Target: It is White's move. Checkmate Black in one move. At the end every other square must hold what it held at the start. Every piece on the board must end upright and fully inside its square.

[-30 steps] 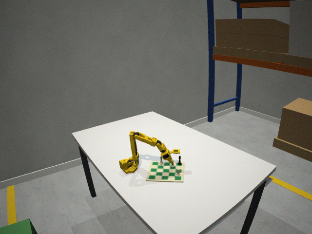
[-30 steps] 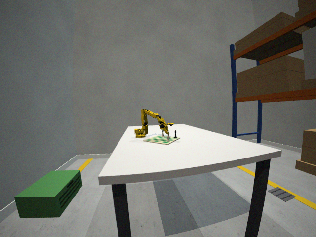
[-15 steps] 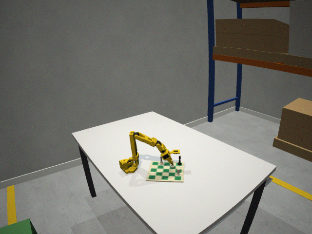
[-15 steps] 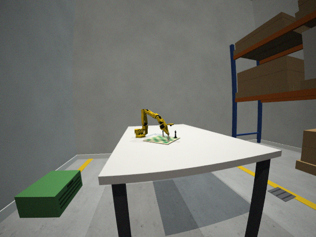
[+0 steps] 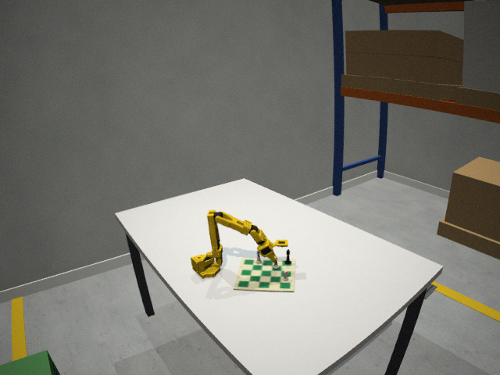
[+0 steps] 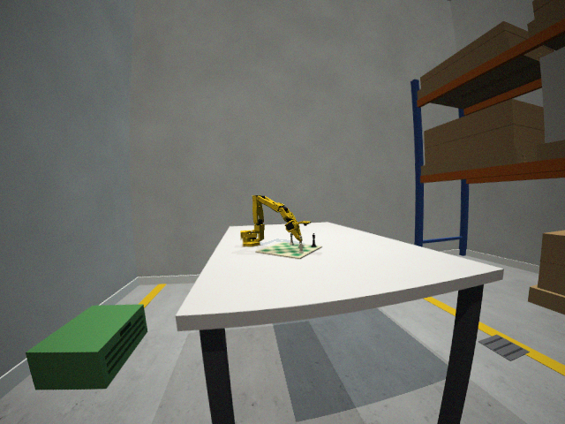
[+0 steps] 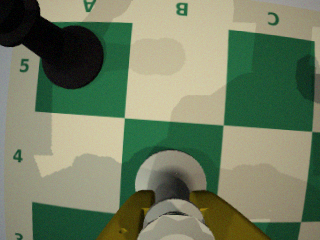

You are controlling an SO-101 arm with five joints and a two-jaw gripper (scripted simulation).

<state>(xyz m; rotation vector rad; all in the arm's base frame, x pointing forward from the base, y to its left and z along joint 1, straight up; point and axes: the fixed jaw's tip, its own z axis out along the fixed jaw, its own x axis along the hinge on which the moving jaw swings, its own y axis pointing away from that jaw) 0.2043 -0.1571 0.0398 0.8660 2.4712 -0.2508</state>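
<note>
A small green-and-cream chessboard (image 5: 250, 283) (image 6: 278, 249) (image 7: 267, 80) lies on the white table (image 5: 343, 291). My gripper (image 5: 275, 262) (image 6: 298, 240) (image 7: 172, 203) is shut on a white piece with a notched crown, which looks like a queen (image 5: 276, 265). Its base sits over square B4; I cannot tell whether it touches the board. A black king (image 7: 63, 54) (image 5: 287, 256) (image 6: 313, 238) stands upright on A5, one square diagonally from the held piece. Two more white pieces stand on the board, one at its far corner near the arm (image 5: 258, 257) and one near its right edge (image 5: 285, 276).
The arm's yellow base (image 5: 205, 264) (image 6: 250, 237) sits on the table beside the board. Blue shelving with cardboard boxes (image 5: 403, 56) stands behind the table on the right. A green box (image 6: 86, 344) lies on the floor.
</note>
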